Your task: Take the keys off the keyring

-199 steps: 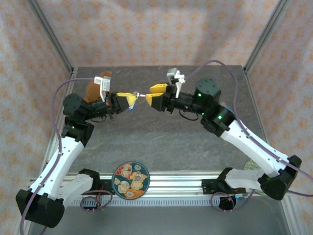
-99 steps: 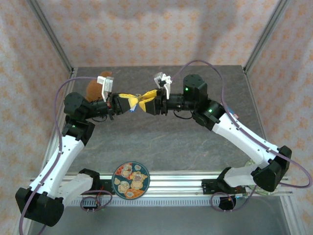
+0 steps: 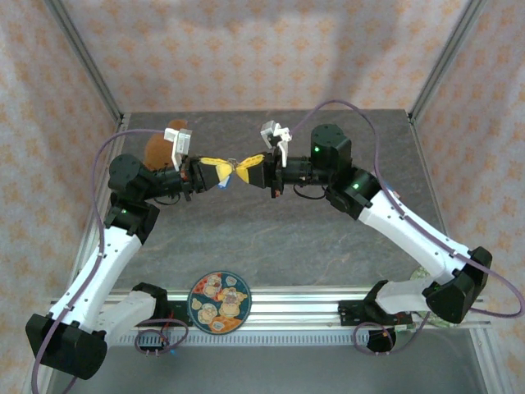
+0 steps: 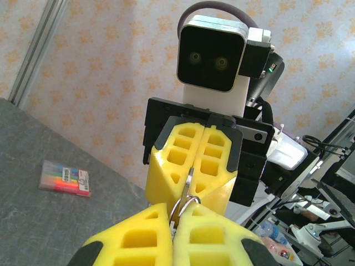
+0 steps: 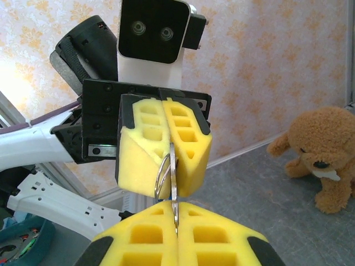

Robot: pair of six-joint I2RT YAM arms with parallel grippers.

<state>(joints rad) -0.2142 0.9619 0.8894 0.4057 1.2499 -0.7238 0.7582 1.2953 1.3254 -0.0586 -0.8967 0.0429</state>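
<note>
Above the middle of the table the two yellow-padded grippers meet tip to tip. My left gripper (image 3: 223, 171) (image 4: 174, 213) is shut on the thin wire keyring (image 4: 188, 199) (image 5: 159, 178), which sticks out past its pads. Facing it, my right gripper (image 3: 249, 167) (image 5: 176, 213) is shut on a flat silvery key (image 5: 173, 176) (image 4: 187, 185) that hangs on that ring. The key stands edge-on between the two pairs of pads. Whether more keys are on the ring is hidden by the foam.
A brown teddy bear (image 3: 160, 146) (image 5: 320, 158) sits at the back left of the grey table (image 3: 271, 238). A round patterned plate (image 3: 219, 301) lies at the near edge between the arm bases. A small rainbow-coloured pack (image 4: 65, 178) lies on the table.
The right gripper, open a second ago, has moved left up to the left gripper and shut on the key. The left arm has held still with the keyring.
</note>
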